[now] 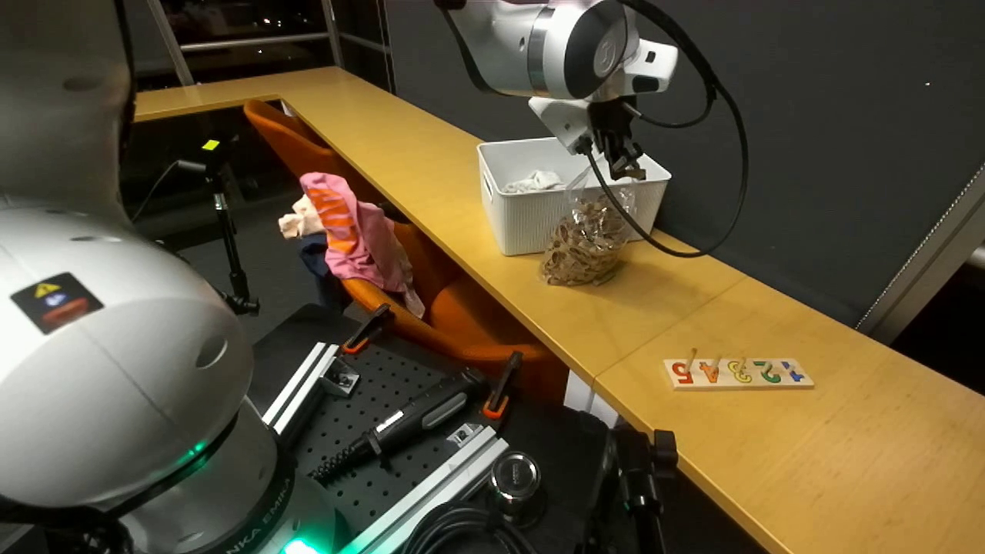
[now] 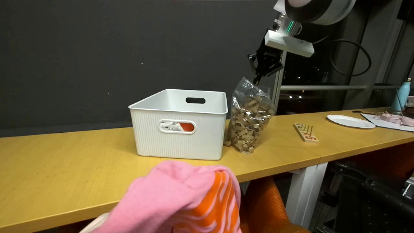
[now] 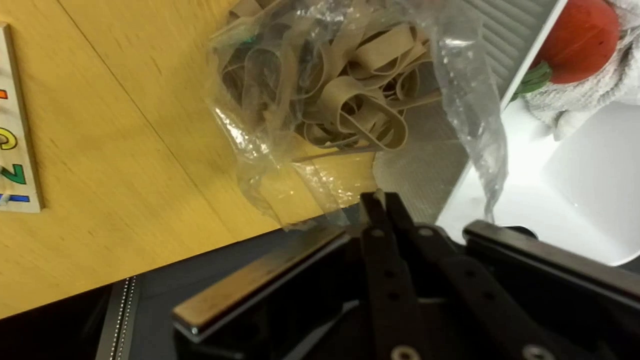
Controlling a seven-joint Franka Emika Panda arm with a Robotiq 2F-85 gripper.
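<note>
exterior views: past arm (image 1: 138, 323); across table (image 2: 64, 161) | shared: bag (image 1: 581, 250) | wrist: near, downward

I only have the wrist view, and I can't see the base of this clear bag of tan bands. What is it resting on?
Observer: The bag rests on the table; both exterior views show its base there.
Operator: Good. My frame cuts off the number board. Which digit is on the missing end?
Observer: A red 5, seen in an exterior view.
Operator: And farther along, past that board from the bag?
Observer: A white plate lies there, in an exterior view.
</note>
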